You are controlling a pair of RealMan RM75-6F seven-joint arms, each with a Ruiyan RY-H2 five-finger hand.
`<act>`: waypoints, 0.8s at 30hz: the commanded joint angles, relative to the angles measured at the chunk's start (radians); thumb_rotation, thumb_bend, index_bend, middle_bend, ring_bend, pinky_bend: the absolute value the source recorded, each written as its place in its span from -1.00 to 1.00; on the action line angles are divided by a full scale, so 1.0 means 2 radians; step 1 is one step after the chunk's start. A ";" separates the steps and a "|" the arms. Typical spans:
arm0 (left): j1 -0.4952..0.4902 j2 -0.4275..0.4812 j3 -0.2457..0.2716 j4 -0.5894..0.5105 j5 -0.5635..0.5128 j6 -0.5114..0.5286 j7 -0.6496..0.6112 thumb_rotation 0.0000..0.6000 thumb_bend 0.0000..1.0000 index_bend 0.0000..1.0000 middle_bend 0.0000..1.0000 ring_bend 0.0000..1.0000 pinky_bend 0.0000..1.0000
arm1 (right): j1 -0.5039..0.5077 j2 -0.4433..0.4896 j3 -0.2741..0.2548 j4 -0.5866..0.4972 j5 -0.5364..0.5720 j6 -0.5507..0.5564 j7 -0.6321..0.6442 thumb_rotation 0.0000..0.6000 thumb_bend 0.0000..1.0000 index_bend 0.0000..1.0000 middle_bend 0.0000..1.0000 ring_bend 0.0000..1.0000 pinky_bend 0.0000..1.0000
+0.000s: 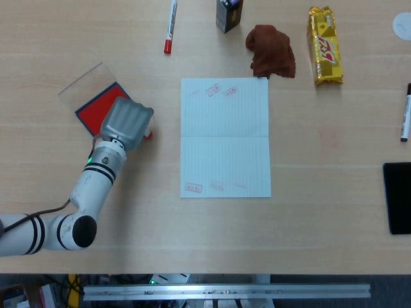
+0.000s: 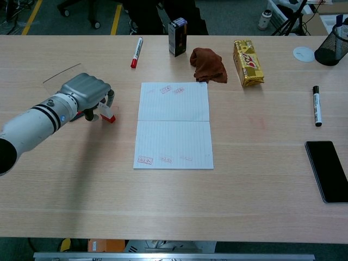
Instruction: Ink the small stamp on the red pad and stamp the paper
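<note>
The small white and red stamp (image 2: 107, 114) stands on the table just left of the paper (image 2: 174, 125); in the head view only its red tip (image 1: 148, 134) shows past my hand. My left hand (image 2: 87, 92) (image 1: 127, 123) hangs low over the stamp, thumb on its left and fingers behind it, still apart. The stamp rests on the table. The red ink pad (image 1: 96, 109) lies open beside the hand, mostly hidden in the chest view. The lined paper (image 1: 225, 136) carries several faint red prints. My right hand is out of both views.
The pad's clear lid (image 1: 87, 83) is tipped back behind it. Along the far edge lie a red marker (image 1: 169, 25), a dark box (image 1: 228, 14), a brown cloth (image 1: 271, 51) and a yellow packet (image 1: 324, 45). At right are a black marker (image 1: 406, 112) and a phone (image 1: 398, 197).
</note>
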State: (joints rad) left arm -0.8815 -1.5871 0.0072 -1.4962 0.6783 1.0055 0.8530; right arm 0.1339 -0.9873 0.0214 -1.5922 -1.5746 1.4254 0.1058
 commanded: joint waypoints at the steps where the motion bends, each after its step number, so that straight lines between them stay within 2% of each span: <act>1: 0.000 -0.002 -0.002 0.002 -0.002 0.001 0.001 1.00 -0.51 -0.12 1.00 1.00 1.00 | 0.000 0.000 0.000 0.000 0.000 0.000 0.000 1.00 -0.61 -0.86 -0.66 -0.83 -0.69; 13: 0.004 -0.014 -0.005 0.013 0.002 0.002 -0.001 1.00 -0.51 -0.05 1.00 1.00 1.00 | -0.002 0.003 0.000 -0.002 0.002 -0.001 -0.002 1.00 -0.61 -0.86 -0.65 -0.82 -0.69; 24: 0.011 -0.021 -0.005 0.025 0.028 0.002 -0.011 1.00 -0.51 0.00 1.00 1.00 1.00 | -0.002 0.004 0.000 -0.004 0.003 -0.001 -0.004 1.00 -0.61 -0.86 -0.65 -0.83 -0.69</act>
State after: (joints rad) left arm -0.8608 -1.6293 -0.0026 -1.4472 0.7343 1.0103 0.8320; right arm 0.1294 -0.9788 0.0216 -1.6006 -1.5681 1.4226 0.0982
